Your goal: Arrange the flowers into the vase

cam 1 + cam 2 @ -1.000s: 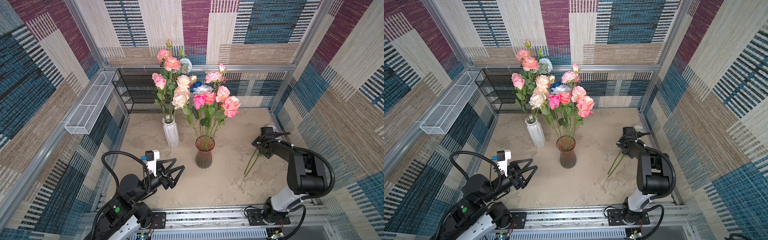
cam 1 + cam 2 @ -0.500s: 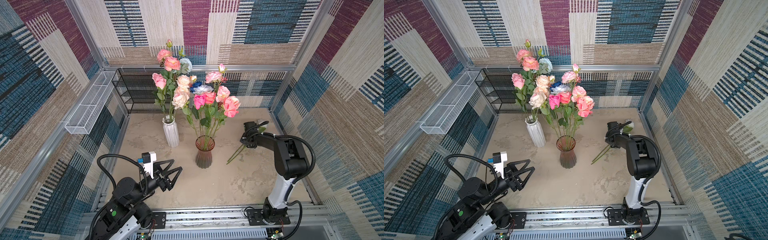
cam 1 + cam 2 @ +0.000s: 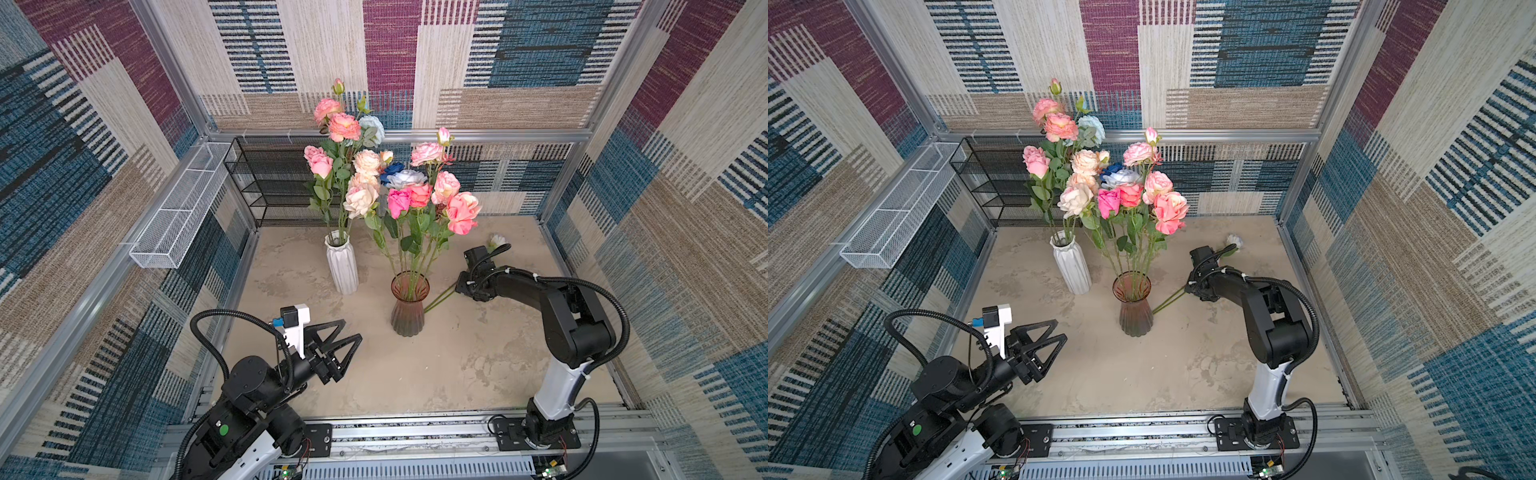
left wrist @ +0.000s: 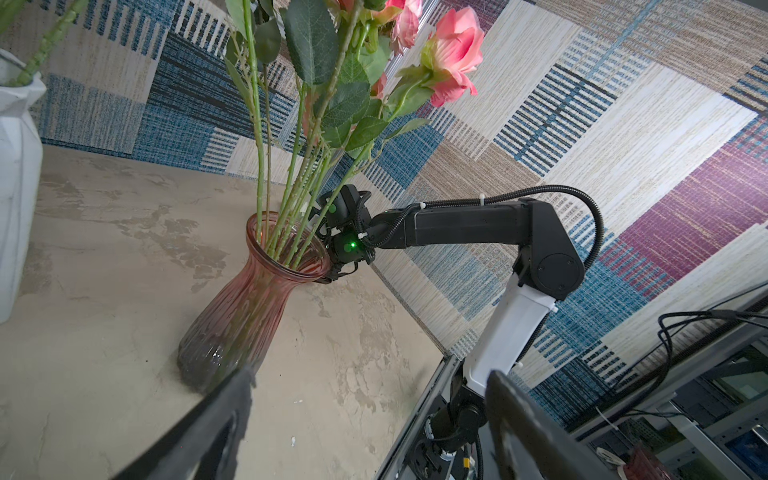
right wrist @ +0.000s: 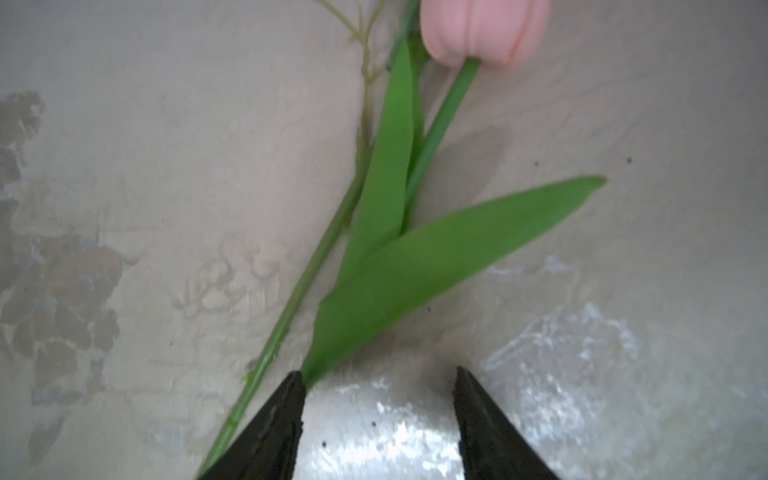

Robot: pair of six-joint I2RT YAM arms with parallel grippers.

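Observation:
Flowers [image 3: 415, 195] stand in a pink ribbed glass vase [image 3: 408, 311] at mid table, and more flowers fill a white vase [image 3: 341, 268] behind it. Loose flowers lie on the table to the right; their green stems [image 3: 439, 298] point at the glass vase. In the right wrist view a pink tulip head [image 5: 482, 29], long leaves [image 5: 415, 266] and a thin stem [image 5: 291, 307] lie flat. My right gripper [image 5: 378, 382] hangs open just above them, one fingertip at the leaf base and nothing between the jaws. My left gripper [image 3: 349, 338] is open and empty near the front left.
A black wire shelf [image 3: 266, 183] stands at the back left, and a white mesh basket [image 3: 178, 216] hangs on the left wall. A white flower head [image 3: 496, 240] lies behind the right wrist. Patterned walls enclose the table on three sides.
My right arm has swung left from the right wall toward the glass vase, and the loose stems have slid left with it. Its jaws narrowed. The left gripper shifted only slightly.

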